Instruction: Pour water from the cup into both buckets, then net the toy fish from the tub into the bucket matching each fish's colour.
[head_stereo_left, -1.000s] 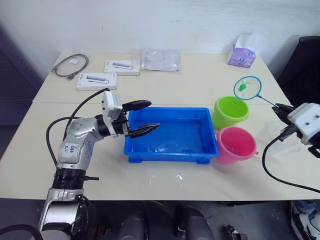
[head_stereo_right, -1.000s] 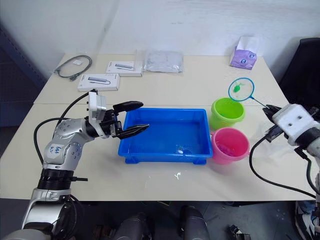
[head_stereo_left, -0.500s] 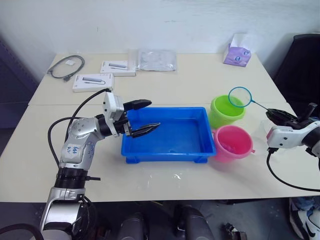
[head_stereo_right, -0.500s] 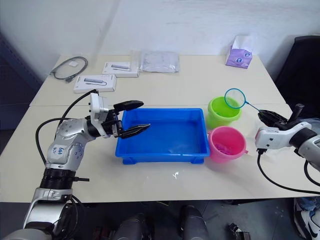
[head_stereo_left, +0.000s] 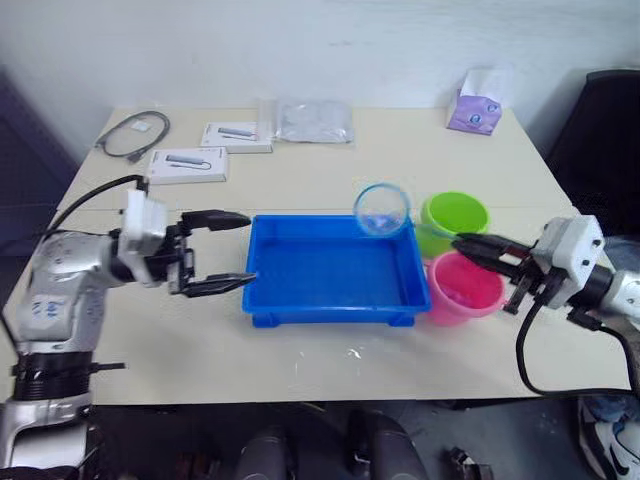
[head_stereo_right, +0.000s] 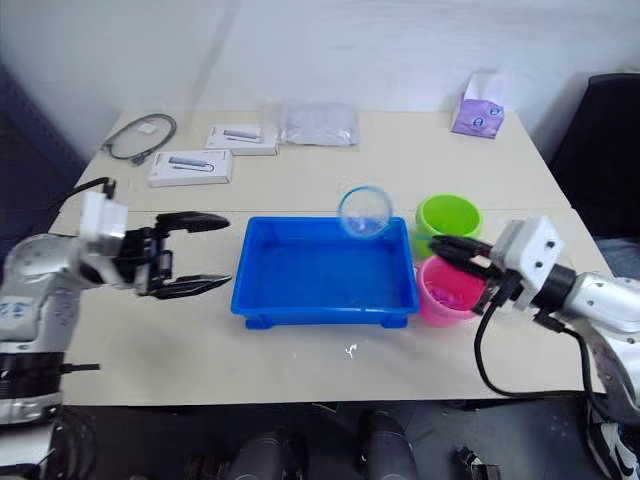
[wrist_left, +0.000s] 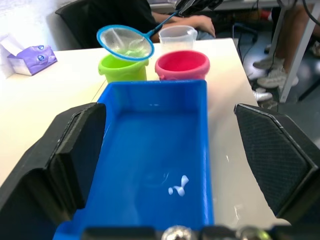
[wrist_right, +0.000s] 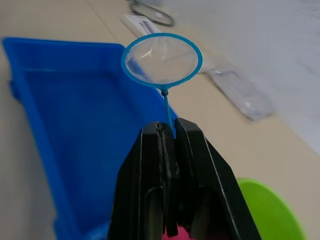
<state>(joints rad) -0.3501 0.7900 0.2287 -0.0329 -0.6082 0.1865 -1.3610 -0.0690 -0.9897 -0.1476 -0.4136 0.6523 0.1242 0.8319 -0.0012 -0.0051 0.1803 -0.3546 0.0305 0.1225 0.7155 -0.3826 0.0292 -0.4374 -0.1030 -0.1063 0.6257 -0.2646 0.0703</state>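
Over tub (head_stereo_left: 340, 270): right pincer (head_stereo_left: 468, 244) gripping net (head_stereo_left: 382, 209).

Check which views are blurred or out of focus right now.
Right wrist view: the round blue-ringed mesh net is sharp, the background cable and packets soft. Left wrist view: crisp throughout. Left eye view: the net ring is slightly smeared.

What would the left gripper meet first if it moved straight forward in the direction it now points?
Probably the near end wall of the shallow rectangular bright blue plastic tub. The left gripper, jaws open, points across the table at that end, and its wrist view looks along the tub. Its height is unclear, so it might pass over the rim.
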